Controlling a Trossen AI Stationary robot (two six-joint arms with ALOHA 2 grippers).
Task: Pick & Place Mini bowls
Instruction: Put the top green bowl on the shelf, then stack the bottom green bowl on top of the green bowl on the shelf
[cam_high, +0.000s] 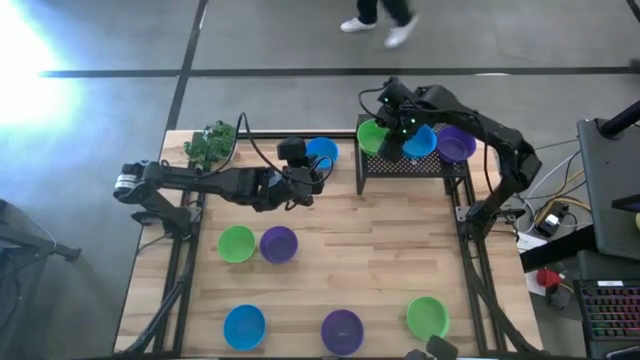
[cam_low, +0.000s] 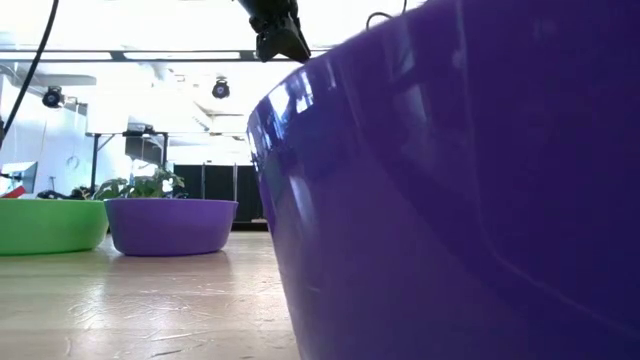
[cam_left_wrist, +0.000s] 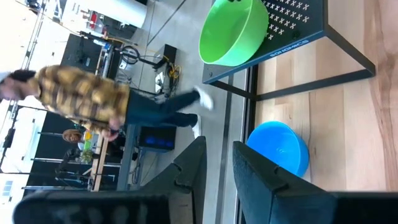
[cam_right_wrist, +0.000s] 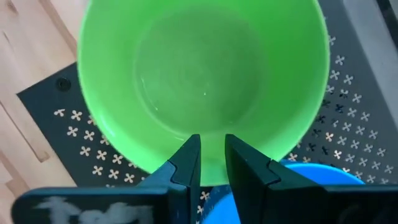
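Note:
Three mini bowls are on the black perforated stand (cam_high: 410, 165) at the table's far right: green (cam_high: 370, 135), blue (cam_high: 422, 142), purple (cam_high: 458, 145). My right gripper (cam_high: 402, 138) (cam_right_wrist: 212, 142) hovers between green and blue, its fingers nearly together over the green bowl's (cam_right_wrist: 205, 74) near rim. The blue bowl (cam_right_wrist: 311, 180) looks tilted. My left gripper (cam_high: 315, 172) (cam_left_wrist: 217, 152) is open, raised above the table (cam_low: 283, 45), and points at another blue bowl (cam_high: 322, 152) (cam_left_wrist: 278, 146) standing on the wood. The other bowls rest on the table: green (cam_high: 237, 243), purple (cam_high: 279, 243), blue (cam_high: 244, 326), purple (cam_high: 342, 330), green (cam_high: 428, 316). My right gripper comes from above, pointing down at the stand. Blue shows low in the gap between its fingers (cam_right_wrist: 214, 200), and the blue bowl's rim (cam_right_wrist: 292, 167) arcs out from behind one finger. It isn't pinching that bowl's wall.
A small leafy plant (cam_high: 210, 143) stands at the far left corner. The stand's legs (cam_left_wrist: 348, 59) rise beside the blue bowl on the wood. A purple bowl (cam_low: 460, 180) fills the low view. A person (cam_left_wrist: 81, 93) walks beyond the far edge.

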